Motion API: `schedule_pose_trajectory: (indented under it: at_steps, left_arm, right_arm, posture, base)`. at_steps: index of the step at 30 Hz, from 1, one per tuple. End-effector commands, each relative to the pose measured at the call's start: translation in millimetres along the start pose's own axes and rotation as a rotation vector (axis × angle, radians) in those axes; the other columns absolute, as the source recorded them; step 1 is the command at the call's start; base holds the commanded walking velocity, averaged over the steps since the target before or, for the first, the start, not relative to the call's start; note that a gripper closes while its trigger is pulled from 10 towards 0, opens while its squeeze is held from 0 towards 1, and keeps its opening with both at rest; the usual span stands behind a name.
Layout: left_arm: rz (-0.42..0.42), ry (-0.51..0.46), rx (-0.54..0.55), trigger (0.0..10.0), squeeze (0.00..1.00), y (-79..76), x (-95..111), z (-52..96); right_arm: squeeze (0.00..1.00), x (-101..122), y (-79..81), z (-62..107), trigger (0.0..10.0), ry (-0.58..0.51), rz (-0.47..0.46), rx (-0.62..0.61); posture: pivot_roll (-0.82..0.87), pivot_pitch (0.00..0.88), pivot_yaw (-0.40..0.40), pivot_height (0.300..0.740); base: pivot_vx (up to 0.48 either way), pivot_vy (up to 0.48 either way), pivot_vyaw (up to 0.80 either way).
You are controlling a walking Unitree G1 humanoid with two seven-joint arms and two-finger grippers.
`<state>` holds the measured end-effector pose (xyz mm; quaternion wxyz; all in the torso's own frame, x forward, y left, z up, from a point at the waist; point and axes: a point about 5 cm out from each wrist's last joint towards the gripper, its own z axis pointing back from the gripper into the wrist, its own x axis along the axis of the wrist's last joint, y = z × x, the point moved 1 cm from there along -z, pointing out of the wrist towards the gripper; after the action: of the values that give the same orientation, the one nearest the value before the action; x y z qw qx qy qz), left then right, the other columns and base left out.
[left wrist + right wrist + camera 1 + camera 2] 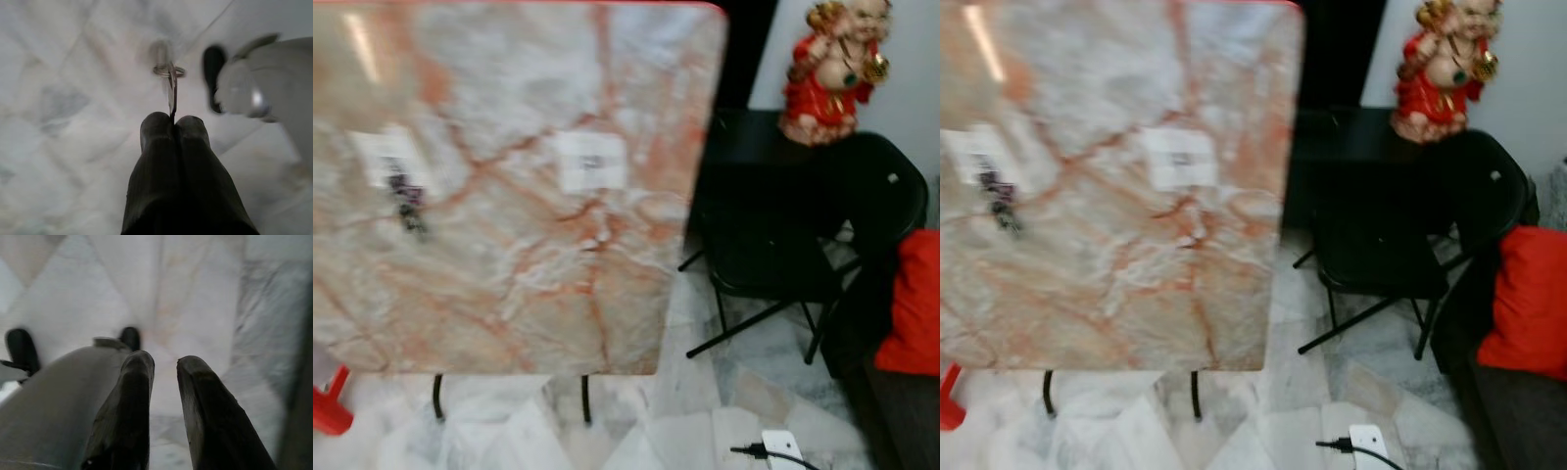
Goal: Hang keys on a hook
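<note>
My left gripper (174, 121) hangs over the pale marble floor, shut on a silver key (171, 95) that sticks out past its fingertips, with a key ring (168, 71) at the key's far end. My right gripper (165, 363) also hangs over the floor, open, with nothing between its fingers. Ahead stands a pink-veined marble table (509, 274) carrying two white patches (591, 161). A small dark object (408, 203) lies on the left patch; it is too blurred to identify.
Right of the table stands a black folding chair (773, 264). Behind it, a red figurine (827, 69) sits on a black surface. A red cushion (915, 304) lies at the far right. A white plug block with cable (781, 448) lies on the floor, and something red (328, 401) stands at the lower left.
</note>
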<state>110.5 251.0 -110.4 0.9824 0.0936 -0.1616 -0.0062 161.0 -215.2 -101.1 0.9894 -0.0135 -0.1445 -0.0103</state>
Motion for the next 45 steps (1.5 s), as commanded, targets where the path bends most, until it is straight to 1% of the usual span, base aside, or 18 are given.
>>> schedule_pose_trajectory:
  at_steps: [1,9,23,29,45]
  left_arm:
    - [-0.008,0.027,0.017,10.0,0.0,6.1,-10.4,1.3]
    - [-0.003,0.025,0.021,10.0,0.0,5.9,-10.1,1.2]
    - [0.007,0.022,0.022,10.0,0.0,5.4,-10.3,1.2]
    - [-0.012,0.023,0.018,10.0,0.0,5.5,-10.4,1.3]
    - [-0.013,0.02,0.021,10.0,0.0,3.9,-10.9,1.2]
  right_arm:
    - [0.0,11.2,5.5,0.3,10.0,-0.041,-0.003,0.013]
    - [0.0,11.9,5.1,0.4,10.0,-0.047,-0.001,0.015]
    - [0.0,11.6,4.1,0.5,10.0,-0.045,0.007,0.012]
    - [0.0,10.9,4.6,0.4,10.0,-0.043,0.008,0.016]
    - [0.0,9.7,3.0,0.4,10.0,-0.042,0.024,0.014]
  posture:
    - [-0.04,0.0,0.01,0.74]
    - [-0.04,0.0,0.007,0.74]
    - [-0.04,0.0,0.005,0.74]
    - [-0.05,0.0,0.011,0.74]
    - [-0.06,0.0,0.012,0.74]
  base:
    - [0.0,-0.33,0.0]
    - [0.0,-0.32,0.0]
    - [0.0,0.0,0.0]
    - [0.0,0.0,0.0]
    - [0.0,0.0,0.0]
